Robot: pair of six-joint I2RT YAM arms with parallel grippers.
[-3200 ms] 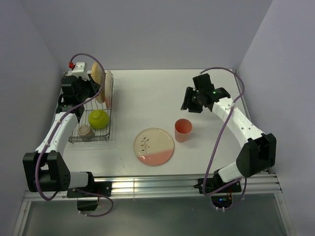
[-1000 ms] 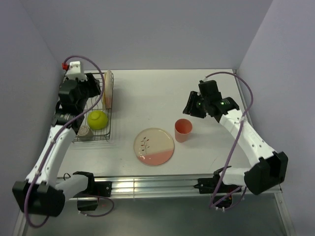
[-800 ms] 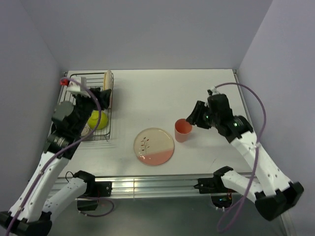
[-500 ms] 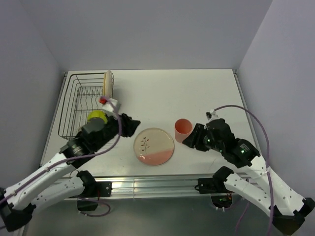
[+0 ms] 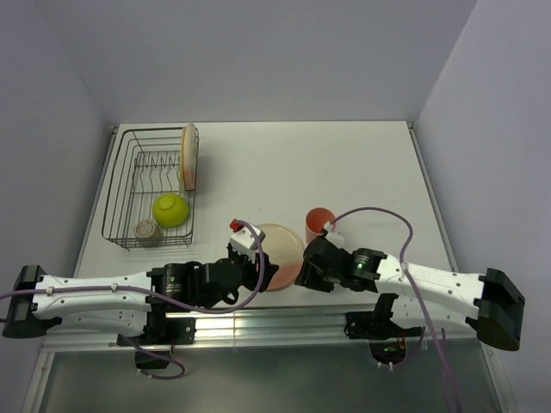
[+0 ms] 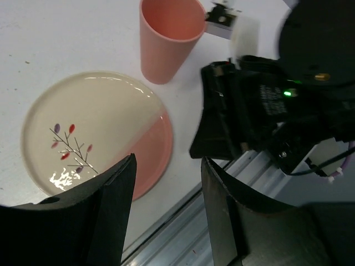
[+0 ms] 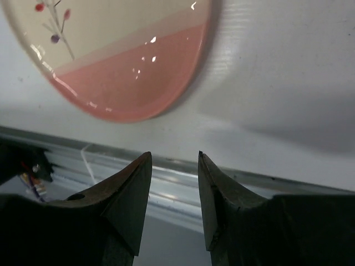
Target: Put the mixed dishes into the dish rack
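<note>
White worktop (image 5: 344, 163) boxed in by plain lavender-grey walls on three sides; aluminium rail along the near edge carries both arm bases.

Dish rack (image 5: 129, 185), black wire, sits at the far left corner of the worktop. In it: two plates (image 5: 189, 155) upright on edge at the right side, a lime-green bowl (image 5: 170, 209) in the near part, a tiny grey dish (image 5: 147, 230) at the near corner beside the bowl.

Both arms lie folded low along the near edge, reaching inward toward each other. They cover part of the third plate in the overhead view; its upper part and right side show there.

Left wrist view gives the whole third plate (image 6: 94, 133): cream with a pink segment and a leaf sprig, flat on the worktop. Salmon-pink cup (image 6: 166, 36) stands upright just beyond it, apart from its rim. Same view shows the right arm's black wrist housing with a green light, just right of the plate.

Right wrist view shows the plate's pink edge from close by and the rail below, with some of the cream and the leaf sprig.

Left gripper (image 6: 166, 213): fingers spread apart, nothing between them, hanging over the plate's near pink edge. Right gripper (image 7: 175, 199): fingers slightly parted, holding nothing, over bare worktop and rail just off the plate's rim.

Pink-grey cables loop over both arms.
</note>
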